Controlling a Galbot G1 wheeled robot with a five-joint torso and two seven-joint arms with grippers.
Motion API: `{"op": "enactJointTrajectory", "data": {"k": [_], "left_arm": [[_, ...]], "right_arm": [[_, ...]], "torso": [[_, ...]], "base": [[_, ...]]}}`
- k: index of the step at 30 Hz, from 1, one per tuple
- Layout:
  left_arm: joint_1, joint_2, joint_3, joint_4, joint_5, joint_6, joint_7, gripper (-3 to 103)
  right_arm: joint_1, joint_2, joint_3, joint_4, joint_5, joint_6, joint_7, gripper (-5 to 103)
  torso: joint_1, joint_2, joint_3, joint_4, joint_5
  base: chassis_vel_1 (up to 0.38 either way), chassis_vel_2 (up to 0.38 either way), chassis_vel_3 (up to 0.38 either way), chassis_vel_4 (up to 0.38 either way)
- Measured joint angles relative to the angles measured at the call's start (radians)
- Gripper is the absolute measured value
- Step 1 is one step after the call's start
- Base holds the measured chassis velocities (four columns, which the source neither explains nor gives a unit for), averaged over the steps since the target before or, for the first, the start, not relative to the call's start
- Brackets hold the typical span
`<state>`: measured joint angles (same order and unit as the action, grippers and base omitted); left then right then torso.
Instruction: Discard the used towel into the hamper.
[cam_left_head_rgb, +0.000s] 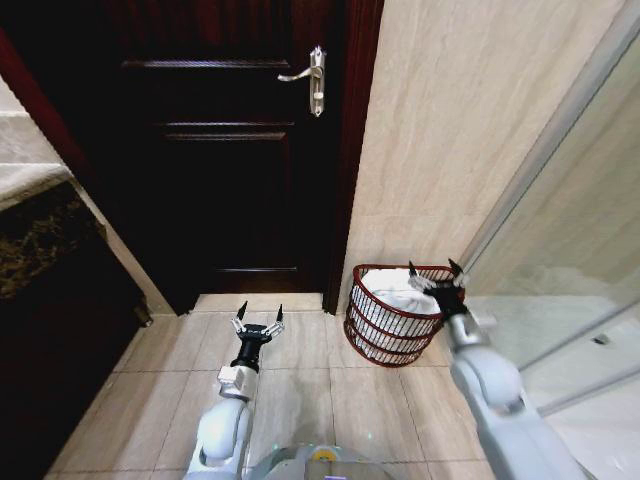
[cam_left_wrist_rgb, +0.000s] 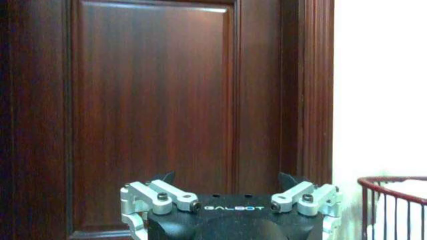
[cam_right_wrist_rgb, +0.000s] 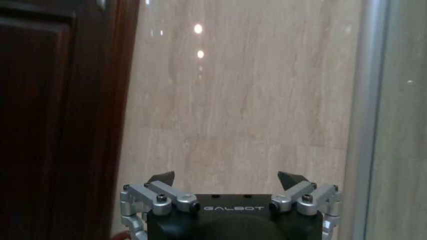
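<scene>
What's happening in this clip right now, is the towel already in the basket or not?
A white towel already lies inside the red-brown wire hamper, which stands on the tiled floor against the wall beside the dark door. The right gripper is over the hamper's rim on the side toward the glass partition, fingers open and holding nothing. The left gripper is out in front of the door, also open and empty.
</scene>
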<state>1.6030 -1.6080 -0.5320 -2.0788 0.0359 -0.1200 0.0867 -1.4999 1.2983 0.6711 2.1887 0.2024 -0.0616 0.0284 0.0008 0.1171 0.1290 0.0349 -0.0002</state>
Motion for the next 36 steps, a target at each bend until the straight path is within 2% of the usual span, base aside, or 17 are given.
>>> {"op": "enactJointTrajectory", "data": {"k": [3,4,7,10,21,27,29,32,36], "left_arm": [[0.004,0.0,0.001,-0.028,-0.001,0.009,-0.03,100],[0.004,0.0,0.001,-0.028,-0.001,0.009,-0.03,100],[0.002,0.0,0.003,-0.065,0.003,0.041,-0.063,100],[0.003,0.0,0.006,-0.089,0.004,0.055,-0.072,100],[-0.012,0.006,-0.017,-0.119,-0.008,0.102,-0.091,100],[-0.004,0.082,-0.029,-0.144,-0.055,0.125,-0.084,100],[-0.001,0.134,-0.038,-0.169,-0.107,0.139,-0.082,100],[-0.007,0.16,-0.041,-0.183,-0.133,0.152,-0.084,100],[0.001,0.155,-0.04,-0.203,-0.135,0.155,-0.085,100]], "right_arm": [[-0.088,0.107,0.027,0.038,-0.069,0.075,-0.076,100],[-0.088,0.107,0.027,0.038,-0.069,0.075,-0.076,100],[-0.109,0.174,0.034,0.05,-0.117,0.107,-0.095,100],[-0.111,0.197,0.036,0.057,-0.132,0.114,-0.097,100],[-0.147,0.2,0.047,0.087,-0.122,0.128,-0.103,100],[-0.16,0.161,0.044,0.097,-0.092,0.127,-0.115,100],[-0.177,0.153,0.028,0.119,-0.081,0.121,-0.12,100],[-0.206,0.171,0.006,0.151,-0.083,0.119,-0.117,100],[-0.236,0.195,-0.023,0.183,-0.098,0.123,-0.108,100]], "torso": [[0.003,0.015,0.012,0.0,0.0],[0.003,0.015,0.012,0.0,0.0],[0.008,0.031,0.025,0.0002,0.0001],[0.01,0.041,0.033,0.0003,0.0002],[0.024,0.089,0.068,0.0003,0.0001],[0.03,0.111,0.083,0.0002,0.0002],[0.034,0.124,0.091,0.0004,0.0002],[0.038,0.135,0.099,-0.0002,0.0002],[0.043,0.153,0.112,0.0,0.0001]], "base": [[0.0,0.0,0.0,0.0],[0.0,0.0,0.0,0.0],[0.0,0.0,0.0,0.0],[0.0,0.0,0.0,0.0],[0.0,0.0,0.0,0.0],[0.0,0.0,0.0,0.0],[0.0,0.0,0.0,0.0],[0.0,0.0,0.0,0.0],[0.0,0.0,0.0,0.0]]}}
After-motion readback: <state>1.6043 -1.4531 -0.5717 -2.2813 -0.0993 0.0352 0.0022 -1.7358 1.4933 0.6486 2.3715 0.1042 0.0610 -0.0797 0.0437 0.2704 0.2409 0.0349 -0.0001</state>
